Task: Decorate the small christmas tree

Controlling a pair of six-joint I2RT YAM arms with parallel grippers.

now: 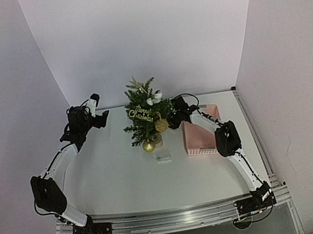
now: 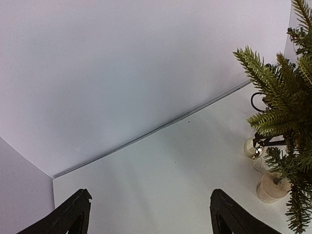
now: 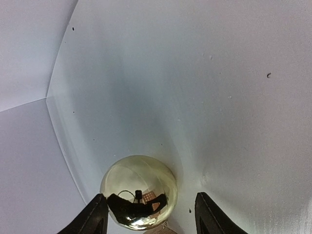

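Observation:
The small christmas tree stands at the back middle of the table. It carries a gold "Merry Christmas" sign, white ornaments and two gold balls, one of them low at the front. My right gripper is at the tree's right side. In the right wrist view a shiny gold ball sits between its fingertips, against the left one, with a gap to the right one. My left gripper hangs open and empty left of the tree.
A pink basket lies tilted on the table under the right forearm. A small clear item rests in front of the tree. White walls close in the back and both sides. The tree's pale base and the gold ball at my right gripper's fingertips show in the left wrist view.

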